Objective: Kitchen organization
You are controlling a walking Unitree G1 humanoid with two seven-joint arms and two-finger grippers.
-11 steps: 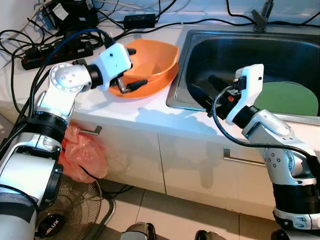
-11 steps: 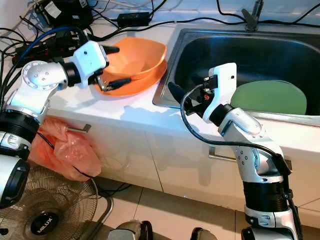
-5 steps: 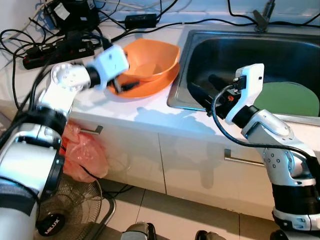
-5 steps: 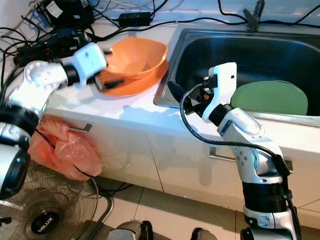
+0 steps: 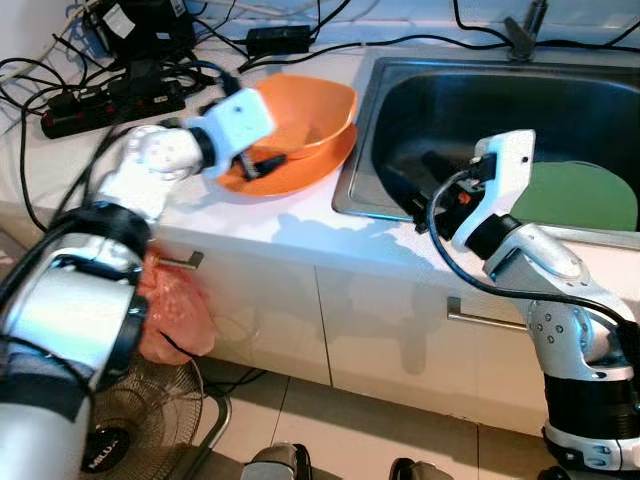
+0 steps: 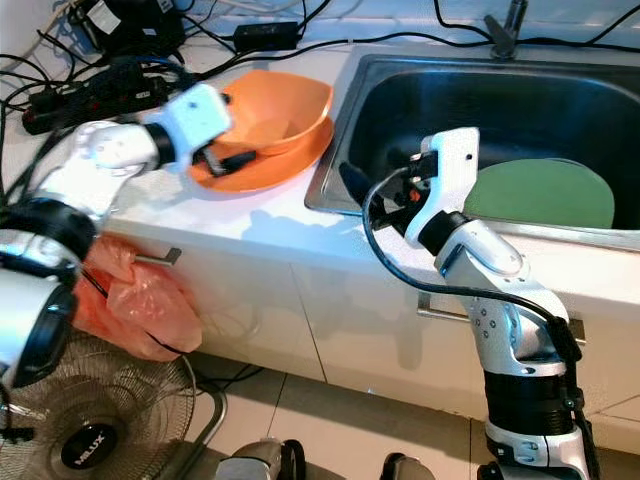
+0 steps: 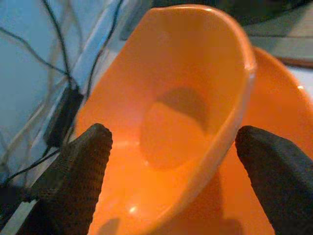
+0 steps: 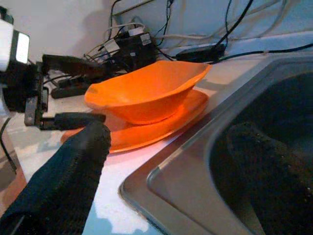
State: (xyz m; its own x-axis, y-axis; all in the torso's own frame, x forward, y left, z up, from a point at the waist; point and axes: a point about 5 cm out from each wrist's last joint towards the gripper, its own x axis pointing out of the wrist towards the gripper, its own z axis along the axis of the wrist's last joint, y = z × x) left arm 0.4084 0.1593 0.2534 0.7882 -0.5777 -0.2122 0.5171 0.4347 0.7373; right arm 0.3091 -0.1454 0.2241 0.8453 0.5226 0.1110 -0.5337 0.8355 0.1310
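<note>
Reaching with left gripper (image 5: 262,158), fingers wide apart, empty, straddling orange bowl (image 5: 305,108) resting on orange plate (image 5: 290,175) at counter's 11 o'clock. Right gripper (image 6: 372,180) parted, empty, over sink (image 5: 470,95) edge. Risk: off-center pinch tipping bowl off plate toward sink. White counter (image 5: 240,215); cables (image 5: 120,85) at 10 o'clock; green plate (image 5: 575,195) in basin.

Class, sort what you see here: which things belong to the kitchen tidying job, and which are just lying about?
Job in hand:
orange bowl
orange plate beneath it
green plate in the sink
left end effector, open at the bowl
right end effector, open at the sink's edge

Lying about:
power strip and cables
pink bag
fan
</note>
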